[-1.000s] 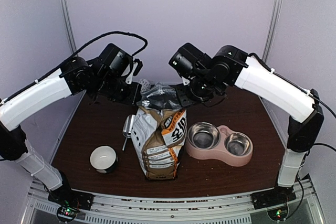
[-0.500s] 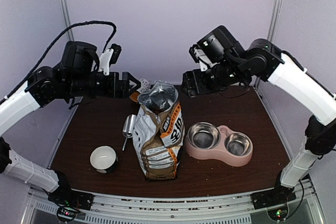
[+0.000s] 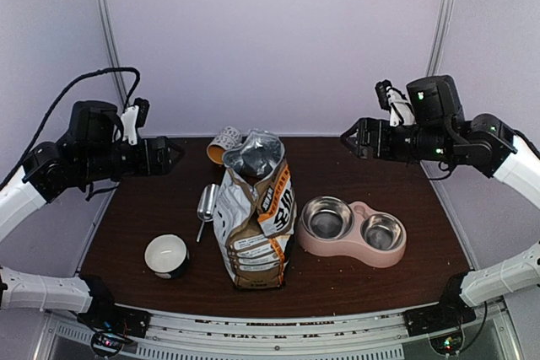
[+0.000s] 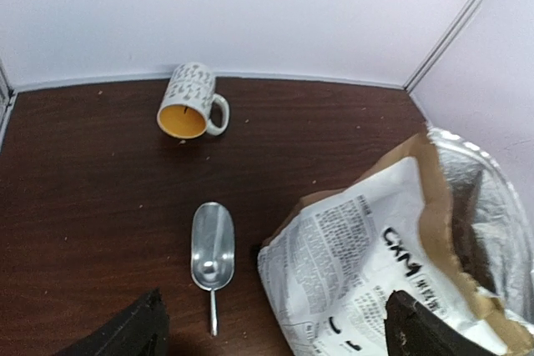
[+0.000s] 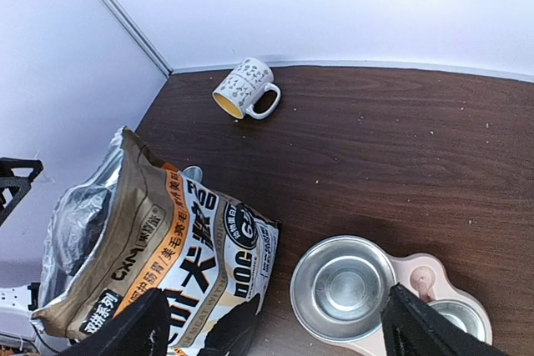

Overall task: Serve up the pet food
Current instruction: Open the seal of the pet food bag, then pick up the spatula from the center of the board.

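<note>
- Standing mid-frame on the bench (image 3: 380,183), the dog food bag (image 3: 253,225) gapes open.
- Left jaws and right jaws hang released, at mid-left and mid-right.

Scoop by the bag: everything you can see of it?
The scoop is shiny bare metal: a rounded trough with a thin straight handle, apparently empty. It lies flat on the table, hollow side up, handle toward the near edge. It sits just left of the bag, a narrow gap between them in the left wrist view. Nothing else touches it.
</note>
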